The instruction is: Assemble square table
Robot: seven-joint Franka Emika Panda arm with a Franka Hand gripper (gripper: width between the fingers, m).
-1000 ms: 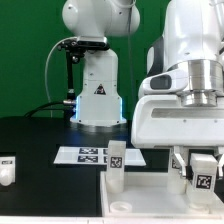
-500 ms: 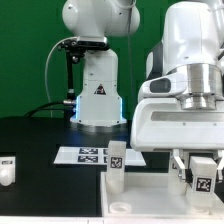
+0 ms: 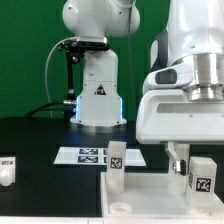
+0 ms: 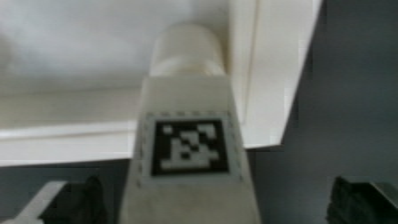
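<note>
the tool [image 4: 214, 205] stands wide: in the wrist view its two dark fingers [image 4: 365, 198] flank a short white plastic block leg [image 4: 191, 110] with a dark gap on each side, touching it on neither, so nothing is held. that leg sits directly between the jaws, and its long axis runs straight away from the tool down to the white plastic square tabletop [image 3: 150, 195] with its raised rim. its square marker tag faces the wrist camera, and its far end meets the tabletop just inside a corner of the rim. in the exterior view the same leg stands upright under the arm at the exterior view's right. whether its far end is fully seated i cannot tell, since the joint is blurred and hidden by the leg itself. a second leg [image 3: 116, 160] stands upright at the tabletop's corner toward the exterior view's left. a third leg [image 3: 8, 170] sits well apart on the black desk [image 3: 40, 135]. the coming move, as i judge it, turns on that alignment: the tool is in line with the leg's axis, so it can lift clear along it or close on it without shifting sideways.
</note>
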